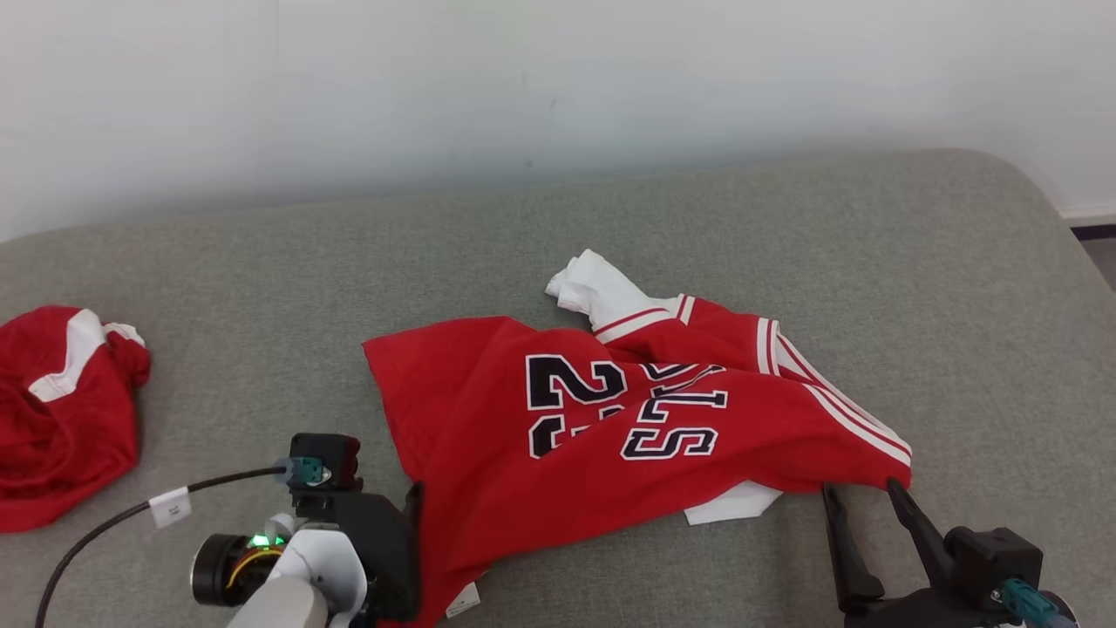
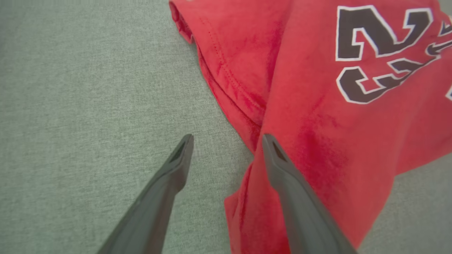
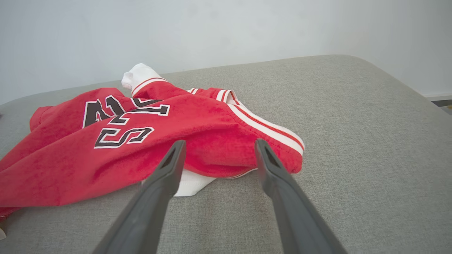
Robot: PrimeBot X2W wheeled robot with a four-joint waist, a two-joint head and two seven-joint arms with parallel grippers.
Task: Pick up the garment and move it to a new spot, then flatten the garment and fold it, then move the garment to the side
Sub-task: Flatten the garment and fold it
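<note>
The garment is a red jersey with white-trimmed sleeves and dark numbers, lying crumpled in the middle of the grey padded surface. My left gripper is open at the garment's near left edge. One finger is over the red cloth and the other over bare grey, with nothing held. My right gripper is open just short of the garment's near right corner. In the right wrist view its fingertips frame the red hem and a white fold under it.
A second red and white garment lies bunched at the surface's far left. A black cable runs to my left wrist. A pale wall stands behind the surface, whose right edge curves down to the floor.
</note>
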